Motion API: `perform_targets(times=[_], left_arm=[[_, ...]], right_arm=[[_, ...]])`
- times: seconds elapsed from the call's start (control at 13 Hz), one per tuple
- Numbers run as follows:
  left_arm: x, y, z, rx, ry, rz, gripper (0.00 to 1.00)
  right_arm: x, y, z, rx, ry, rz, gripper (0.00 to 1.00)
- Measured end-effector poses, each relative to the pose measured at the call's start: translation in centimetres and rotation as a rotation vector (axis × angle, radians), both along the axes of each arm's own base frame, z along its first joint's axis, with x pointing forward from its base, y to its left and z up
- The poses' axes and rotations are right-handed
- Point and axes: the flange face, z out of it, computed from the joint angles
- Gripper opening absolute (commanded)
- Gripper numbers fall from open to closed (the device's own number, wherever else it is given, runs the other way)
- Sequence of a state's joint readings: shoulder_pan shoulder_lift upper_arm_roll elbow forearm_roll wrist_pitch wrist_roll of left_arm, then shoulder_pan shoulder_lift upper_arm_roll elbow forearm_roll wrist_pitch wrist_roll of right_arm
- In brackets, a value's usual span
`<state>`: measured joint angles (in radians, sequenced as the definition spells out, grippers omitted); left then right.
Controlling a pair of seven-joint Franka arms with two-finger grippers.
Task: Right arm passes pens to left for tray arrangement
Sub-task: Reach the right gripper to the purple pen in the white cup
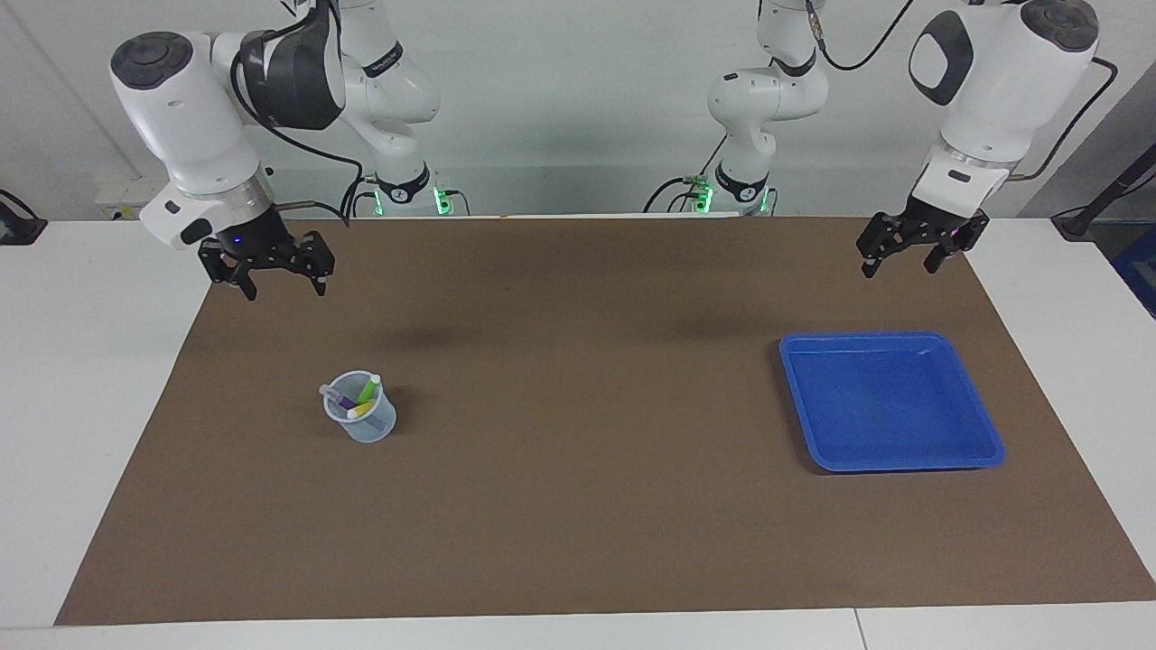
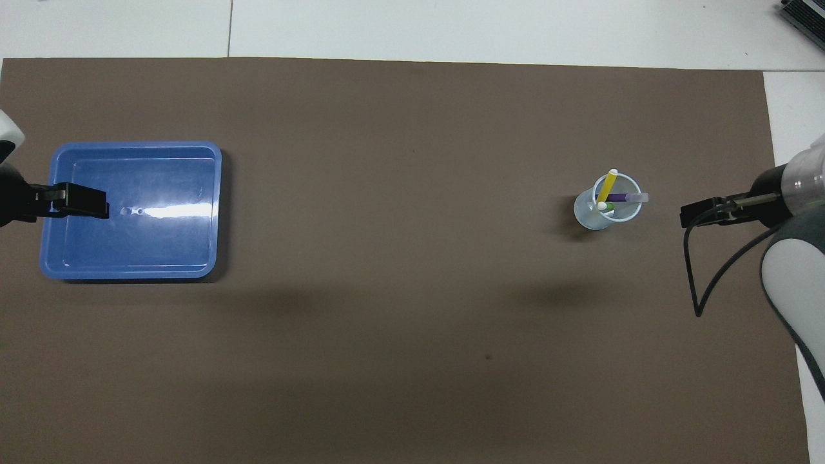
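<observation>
Three pens stand in a small translucent cup (image 1: 366, 428) (image 2: 588, 219) on the brown mat: purple (image 1: 340, 397) (image 2: 622, 198), green (image 1: 368, 389) (image 2: 608, 207) and yellow (image 1: 362, 410) (image 2: 606, 187). My right gripper (image 1: 285, 291) (image 2: 691, 215) hangs open and empty, high over the mat beside the cup, toward the right arm's end. The blue tray (image 1: 890, 402) (image 2: 161, 248) lies flat with nothing in it. My left gripper (image 1: 898, 269) (image 2: 90, 202) hangs open and empty, well above the tray's rim at the left arm's end.
A brown mat (image 1: 578, 524) covers most of the white table. A black cable (image 2: 699, 290) loops down from the right wrist. A dark device corner (image 2: 805, 19) shows at the table's edge.
</observation>
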<state>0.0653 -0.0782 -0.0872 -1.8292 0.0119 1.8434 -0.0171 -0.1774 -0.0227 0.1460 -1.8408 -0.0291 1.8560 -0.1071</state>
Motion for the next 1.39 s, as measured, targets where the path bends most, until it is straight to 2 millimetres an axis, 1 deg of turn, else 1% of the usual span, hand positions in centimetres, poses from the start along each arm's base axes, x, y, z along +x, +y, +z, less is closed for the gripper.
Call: perform_targets(times=[0.08,0.15,0.39,0.46,0.54,0.62,0.69,0.77,0.85,1.0,1.08,1.16,1.23,1.31,1.39], left_arm=[[-0.3,0.4,-0.8,0.001,-0.008,0.007,1.00],[-0.7,0.8,-1.1,0.002,-0.003,0.015,1.00],[-1.4,1.1,-0.9,0.003,0.014,0.022,1.00],[-1.5,1.1,-0.7,0.004,0.016,0.022,1.00],[-1.5,1.1,-0.6,0.004,0.013,0.022,1.00],[-1.4,1.2,-0.5,0.003,0.012,0.023,1.00],[-1.2,1.2,-0.4,0.003,0.008,0.024,1.00],[-0.6,1.4,0.0,0.001,0.001,0.026,1.00],[0.3,1.5,0.3,-0.001,-0.006,0.028,1.00],[1.9,2.1,0.6,-0.005,-0.008,0.035,1.00],[2.3,2.5,0.2,-0.006,-0.002,0.038,1.00],[2.4,3.0,-0.3,-0.005,0.006,0.027,1.00],[2.4,3.3,-0.8,-0.001,0.015,-0.012,1.00],[2.4,3.2,-0.8,0.000,0.015,-0.032,1.00],[2.5,3.1,-0.7,0.002,0.003,-0.048,1.00]], right_arm=[[0.2,0.0,-0.7,0.002,-0.002,0.000,1.00],[0.3,0.0,-1.2,0.003,-0.001,0.001,1.00],[1.1,-0.3,-3.5,0.010,0.027,0.004,1.00],[1.5,-0.7,-4.7,0.013,0.037,0.023,0.99],[1.9,-1.6,-5.9,0.016,0.039,0.045,0.94],[2.3,-2.4,-7.0,0.019,0.034,0.061,0.92],[2.7,-2.9,-8.0,0.021,0.030,0.070,0.91],[3.0,-2.8,-8.9,0.023,0.026,0.079,0.90],[3.3,-2.5,-9.3,0.024,0.020,0.085,0.87],[3.8,-2.1,-9.5,0.025,-0.007,0.092,0.85],[4.0,-2.0,-9.6,0.030,-0.020,0.091,0.81],[4.3,-1.8,-10.0,0.041,-0.033,0.088,0.79],[4.7,-1.5,-10.7,0.047,-0.039,0.091,0.76],[4.9,-1.4,-11.3,0.050,-0.039,0.093,0.73],[5.1,-1.4,-11.8,0.051,-0.041,0.093,0.69]])
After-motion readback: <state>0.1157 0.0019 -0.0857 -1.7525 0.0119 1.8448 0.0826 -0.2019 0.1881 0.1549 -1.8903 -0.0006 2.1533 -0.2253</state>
